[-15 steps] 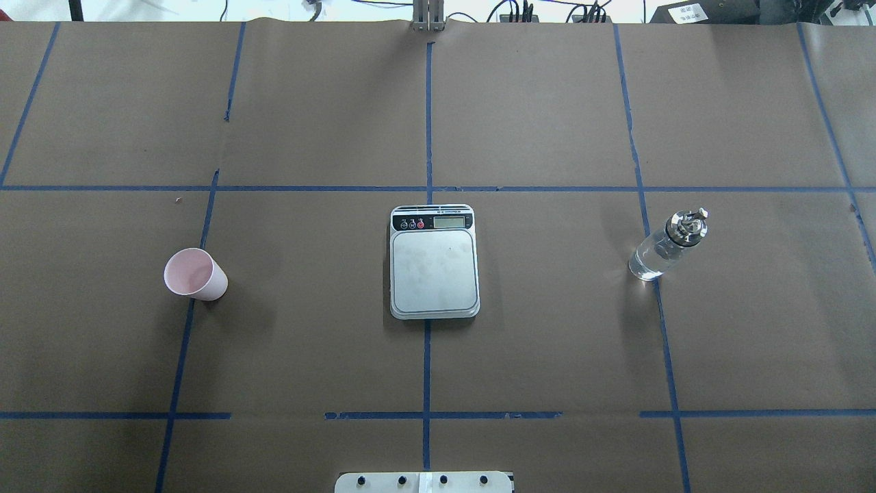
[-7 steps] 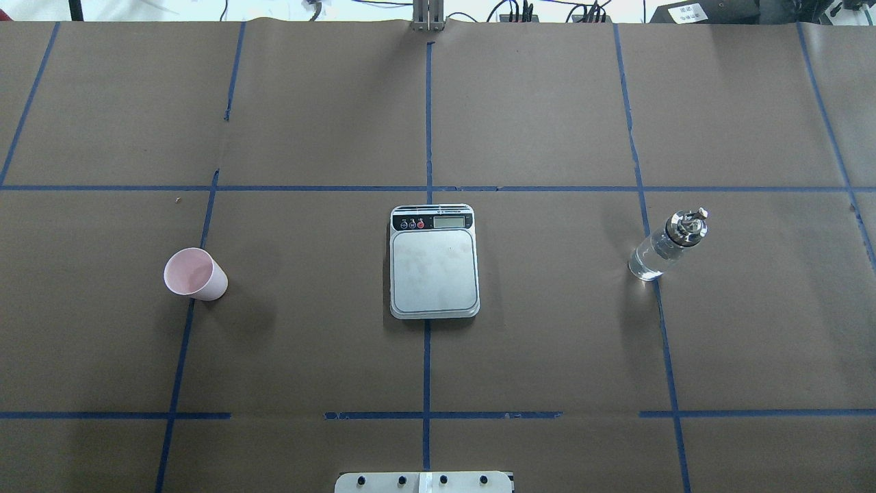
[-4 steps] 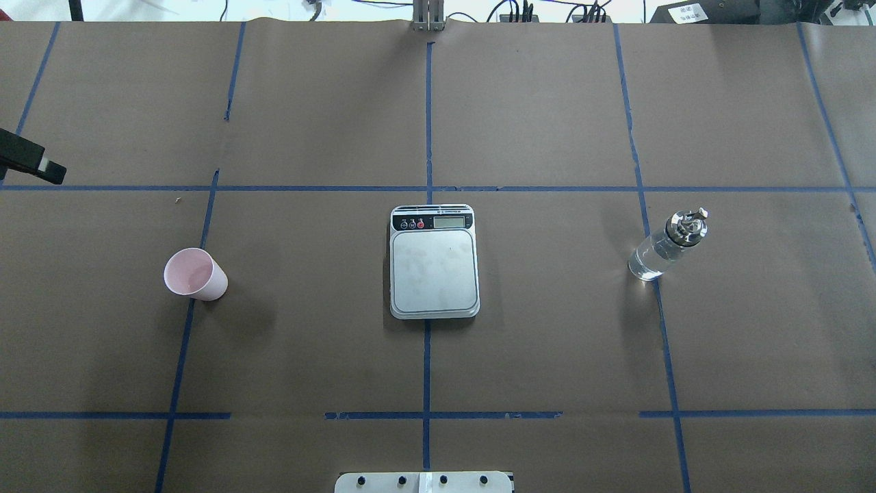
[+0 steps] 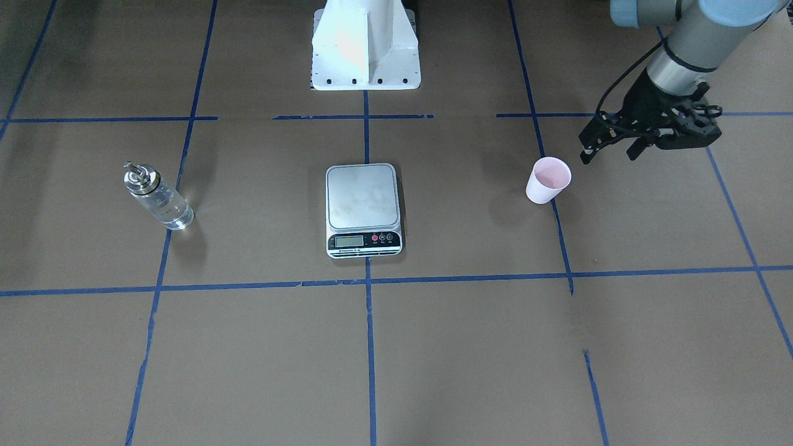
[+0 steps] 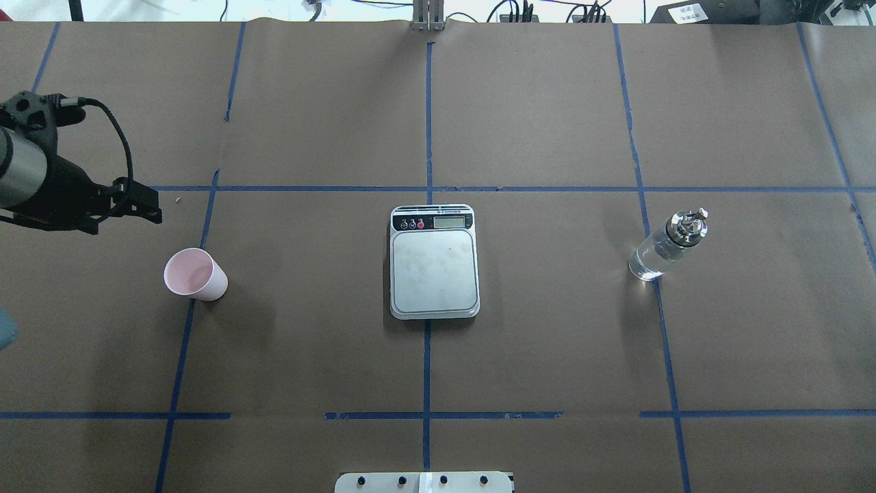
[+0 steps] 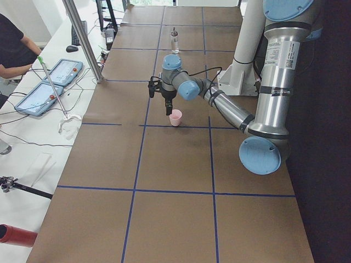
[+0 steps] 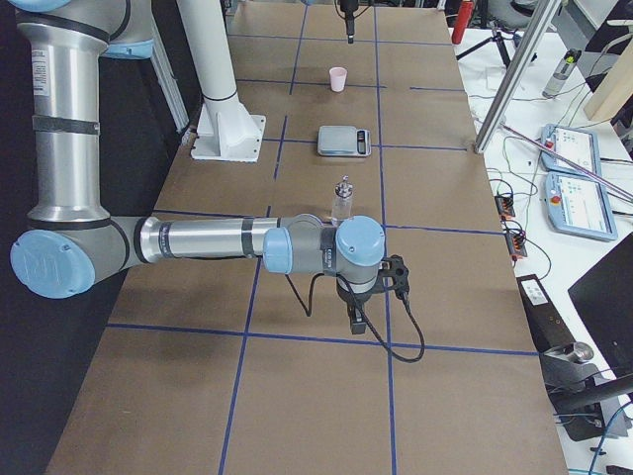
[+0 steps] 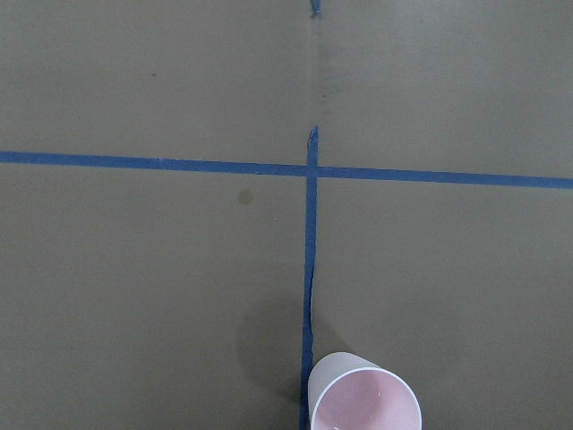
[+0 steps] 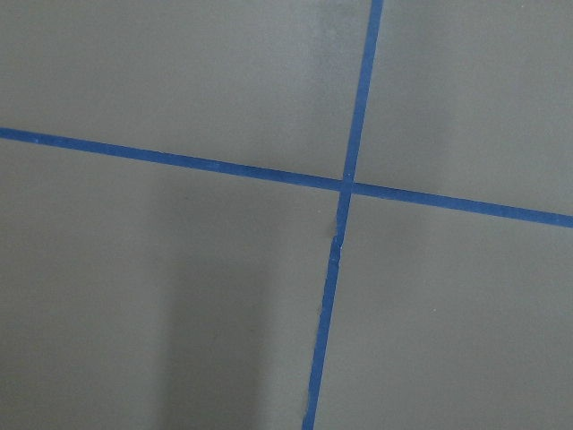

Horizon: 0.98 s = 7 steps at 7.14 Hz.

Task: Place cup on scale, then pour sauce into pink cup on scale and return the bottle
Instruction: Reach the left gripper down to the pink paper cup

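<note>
The pink cup point(image 5: 195, 274) stands upright on the table point(image 5: 547, 342), mouth up, on the robot's left and well apart from the kitchen scale point(image 5: 433, 263). Its base sits by a line of blue tape point(image 5: 427, 363).

The left gripper point(image 4: 610, 153) hovers above the table near the cup, on the cup's outer side toward the robot's left, and touches nothing. Its jaws are spread and hold nothing. In the left wrist view the cup shows only at the bottom edge, cut off by the frame.

The scale lies flat at the middle of the table, on the centre tape line. Its display strip is on the side away from the robot base point(image 4: 365, 46).

The glass bottle point(image 5: 667, 245) stands upright on the robot's right, well apart from the scale. Its silver cap is on, and the sauce point(image 4: 173, 215) is a clear liquid seen through the glass.

The right gripper point(image 7: 354, 319) hangs over the table toward the robot's right end, beyond the bottle. It shows only in the right side view, its jaws open and empty. Its wrist camera sees just a tape crossing on brown paper.

A person point(image 6: 11, 49) in a dark top shows at the edge of the left side view.
</note>
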Each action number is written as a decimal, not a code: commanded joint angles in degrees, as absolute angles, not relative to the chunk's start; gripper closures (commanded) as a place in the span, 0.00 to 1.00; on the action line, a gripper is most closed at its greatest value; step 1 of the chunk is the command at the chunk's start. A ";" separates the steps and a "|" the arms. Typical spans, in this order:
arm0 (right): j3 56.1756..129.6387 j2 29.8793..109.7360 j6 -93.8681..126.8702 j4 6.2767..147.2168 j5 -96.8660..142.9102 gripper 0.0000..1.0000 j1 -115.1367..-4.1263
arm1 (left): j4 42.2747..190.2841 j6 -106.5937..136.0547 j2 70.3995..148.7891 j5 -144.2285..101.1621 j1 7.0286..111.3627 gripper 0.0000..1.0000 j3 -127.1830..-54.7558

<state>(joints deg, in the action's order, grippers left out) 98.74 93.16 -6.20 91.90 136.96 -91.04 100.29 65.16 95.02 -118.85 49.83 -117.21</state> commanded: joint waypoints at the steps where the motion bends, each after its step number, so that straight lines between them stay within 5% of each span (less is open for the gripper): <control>1: 98.70 93.25 -3.69 90.97 136.41 0.00 -90.97 | 104.93 71.98 94.39 -116.19 45.88 0.00 -113.66; 7: 98.26 94.48 -3.34 83.93 136.84 0.00 -90.79 | 105.47 71.98 94.39 -116.02 41.76 0.00 -109.60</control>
<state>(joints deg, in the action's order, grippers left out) 98.32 94.56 -3.41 84.00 136.53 -90.83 105.42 71.98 94.40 -116.09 42.74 -110.08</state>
